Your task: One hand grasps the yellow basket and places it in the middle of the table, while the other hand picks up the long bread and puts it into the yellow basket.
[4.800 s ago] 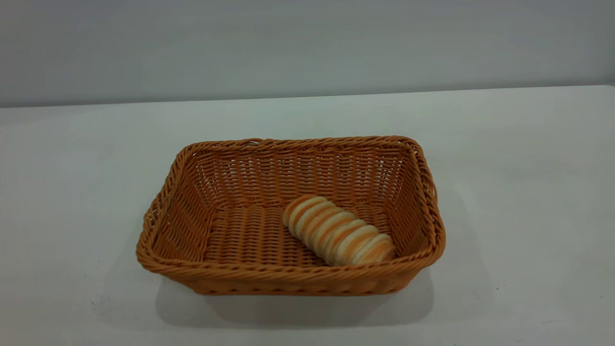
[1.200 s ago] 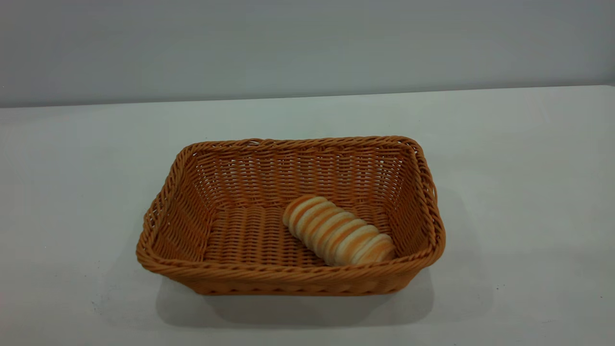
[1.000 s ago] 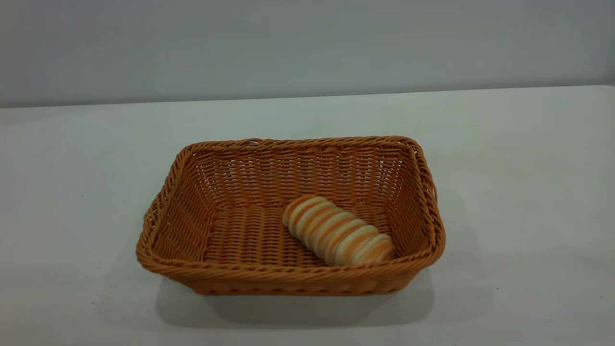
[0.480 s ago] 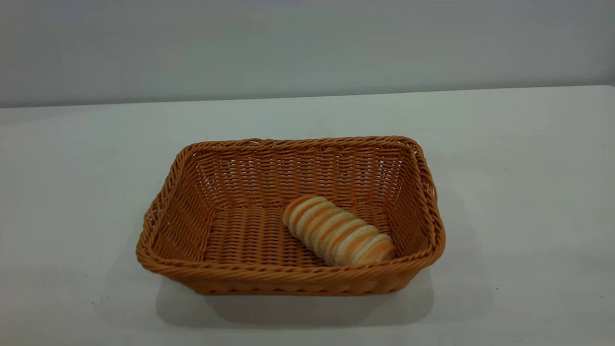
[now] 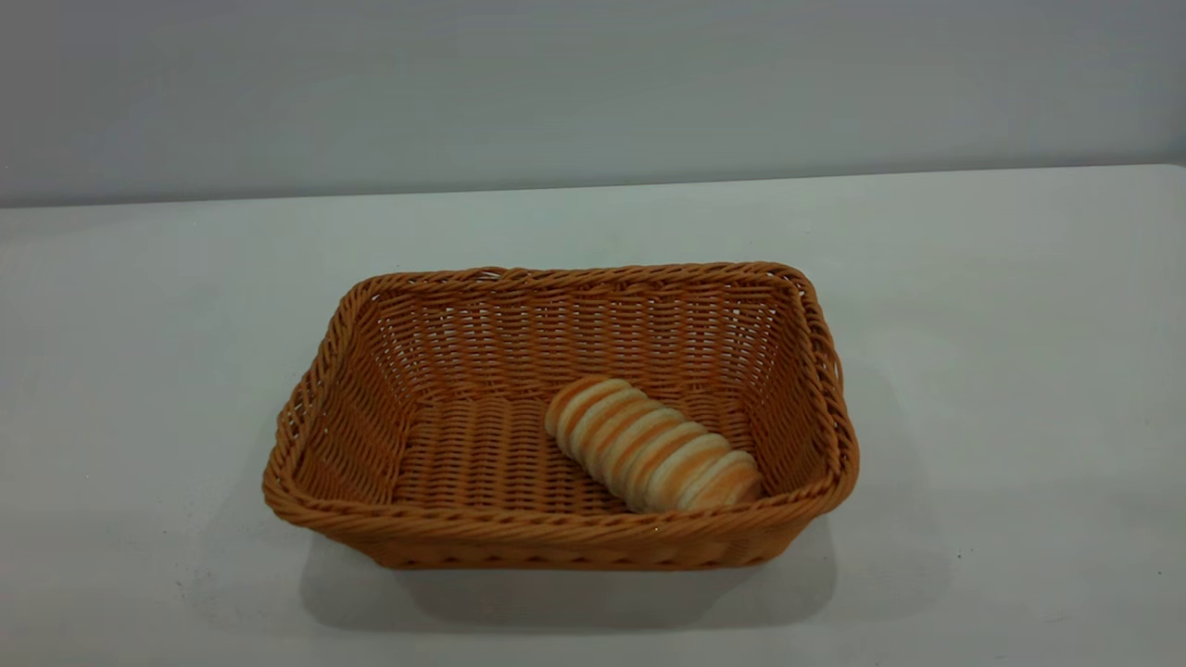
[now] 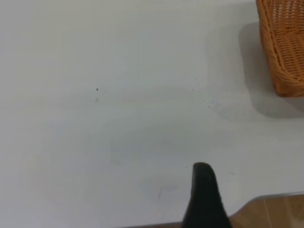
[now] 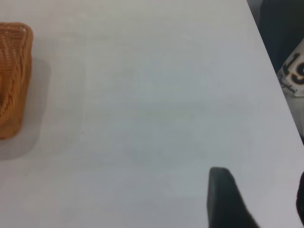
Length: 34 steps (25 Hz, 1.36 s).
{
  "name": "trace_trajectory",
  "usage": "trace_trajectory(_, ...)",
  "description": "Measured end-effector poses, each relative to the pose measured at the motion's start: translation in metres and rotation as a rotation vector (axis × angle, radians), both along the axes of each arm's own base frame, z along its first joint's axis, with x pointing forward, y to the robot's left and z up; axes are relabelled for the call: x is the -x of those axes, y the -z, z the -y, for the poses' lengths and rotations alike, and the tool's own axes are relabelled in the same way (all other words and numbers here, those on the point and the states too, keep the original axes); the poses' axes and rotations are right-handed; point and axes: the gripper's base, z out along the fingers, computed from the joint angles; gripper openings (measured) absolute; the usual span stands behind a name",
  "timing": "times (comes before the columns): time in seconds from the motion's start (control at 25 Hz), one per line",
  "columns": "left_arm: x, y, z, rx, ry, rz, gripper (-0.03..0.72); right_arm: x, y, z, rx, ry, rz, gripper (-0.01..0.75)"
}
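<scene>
- The left gripper [image 6: 205, 199] hangs over bare bench [image 6: 118, 118] near its edge, well apart from the yellow basket [image 6: 285, 47]; only one finger shows, so whether it is apart or together cannot be told.
- The right gripper [image 7: 259, 202] hangs over bare bench too, its fingers apart, holding nothing.
- The yellow basket [image 5: 556, 533] stands mid-bench.
- The long bread [image 5: 653, 445] lies slantwise on the basket's floor, toward the right wall.

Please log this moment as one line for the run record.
bread: lying in basket | basket: mid-table | left gripper: off basket, holding nothing | right gripper: off basket, open | task: looks done
</scene>
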Motion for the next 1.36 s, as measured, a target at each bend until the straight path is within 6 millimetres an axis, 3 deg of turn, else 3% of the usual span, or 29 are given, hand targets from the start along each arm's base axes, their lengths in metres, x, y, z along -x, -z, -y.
trace_trajectory(0.32,0.0003,0.0,-0.0008,0.0,0.073,0.0,0.581,0.0001,0.0,0.0,0.0,0.0,0.001,0.401)
trace_trajectory(1.36,0.0003,0.0,-0.0008,0.001,0.074,0.0,0.581,0.0001,0.0,0.0,0.0,0.0,0.001,0.401)
